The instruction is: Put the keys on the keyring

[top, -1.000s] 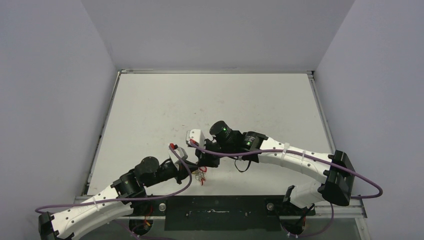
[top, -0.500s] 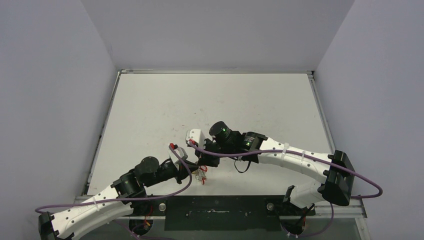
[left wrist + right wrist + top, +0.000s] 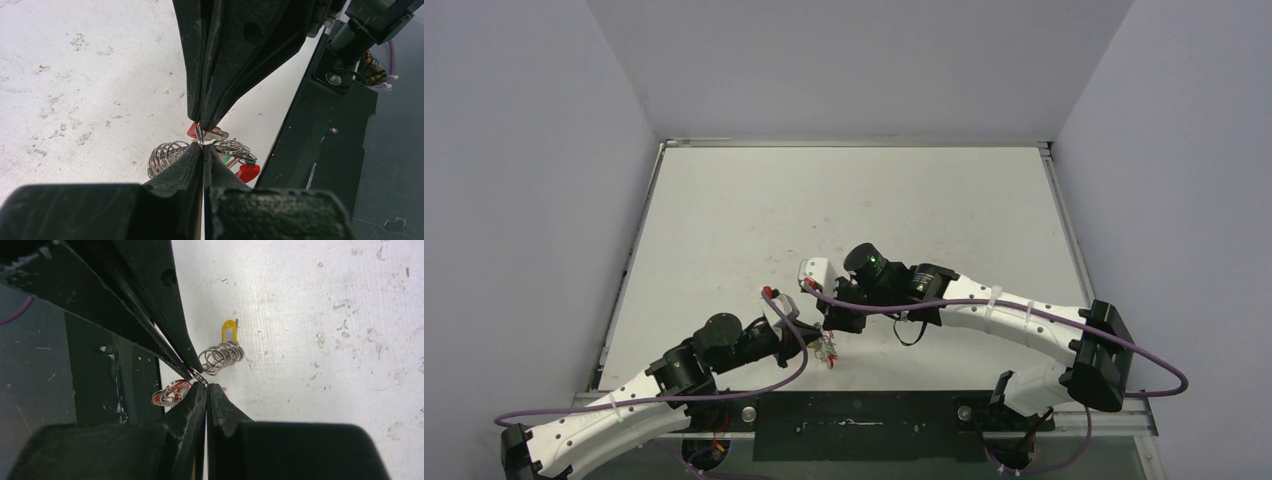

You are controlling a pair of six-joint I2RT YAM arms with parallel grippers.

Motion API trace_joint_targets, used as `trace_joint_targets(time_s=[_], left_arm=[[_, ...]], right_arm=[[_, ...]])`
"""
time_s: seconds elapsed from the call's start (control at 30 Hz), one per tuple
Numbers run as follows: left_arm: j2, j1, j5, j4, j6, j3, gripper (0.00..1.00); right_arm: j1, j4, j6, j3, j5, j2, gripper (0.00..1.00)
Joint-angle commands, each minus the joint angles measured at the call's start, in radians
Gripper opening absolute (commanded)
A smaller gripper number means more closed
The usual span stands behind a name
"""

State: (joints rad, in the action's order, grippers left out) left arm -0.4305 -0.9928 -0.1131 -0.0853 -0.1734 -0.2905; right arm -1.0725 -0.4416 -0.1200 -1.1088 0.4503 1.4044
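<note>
Hardly anything has changed over the last second: both arms hold the same meeting pose, and the small bundle of the keys (image 3: pixel 248 172) has only crept a touch closer to the fingertips. The left gripper (image 3: pixel 203 150) has its jaws pressed fully together, and so does the right gripper (image 3: pixel 201 125). The two tip pairs face each other almost nose to nose. A thin silver wire that looks like the keyring (image 3: pixel 199 135) bridges the small gap from one pair of tips to the other, though it is too fine to tell which jaws actually clamp it. Just beside the tips lie silver wire coils with red tags and a speck of green, and the right wrist view also shows a yellow tag. All of this sits at the near edge of the table (image 3: pixel 844 200), close to the black base plate (image 3: pixel 320 150). The left arm lies low, reaching from the near left corner toward the right and slightly far. The right arm arcs in from the near right, its wrist tipped down, with the gripper pointing left and near.
</note>
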Motion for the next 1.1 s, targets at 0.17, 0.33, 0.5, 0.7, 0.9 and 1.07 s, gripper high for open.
trace_joint_targets(time_s=[0.17,0.33,0.5,0.7,0.9,1.07], left_arm=[[0.009,0.003,-0.023,0.087,-0.003,-0.024,0.00],[0.012,0.003,-0.023,0.087,-0.001,-0.027,0.00],[0.025,0.003,-0.020,0.062,0.001,-0.029,0.00],[0.050,0.003,-0.014,0.037,0.009,-0.029,0.00],[0.076,0.003,-0.010,0.007,0.015,-0.032,0.00],[0.100,0.001,-0.008,-0.008,0.024,-0.032,0.00]], right_arm=[[0.023,0.025,0.006,0.017,-0.029,0.008,0.00],[0.026,0.030,0.010,0.018,-0.026,0.011,0.00],[0.029,0.043,0.013,0.038,-0.040,-0.002,0.09],[0.038,0.091,0.011,0.076,-0.033,-0.057,0.25],[0.108,0.281,0.063,0.199,0.044,-0.191,0.51],[0.150,0.424,0.119,0.280,0.045,-0.290,0.60]])
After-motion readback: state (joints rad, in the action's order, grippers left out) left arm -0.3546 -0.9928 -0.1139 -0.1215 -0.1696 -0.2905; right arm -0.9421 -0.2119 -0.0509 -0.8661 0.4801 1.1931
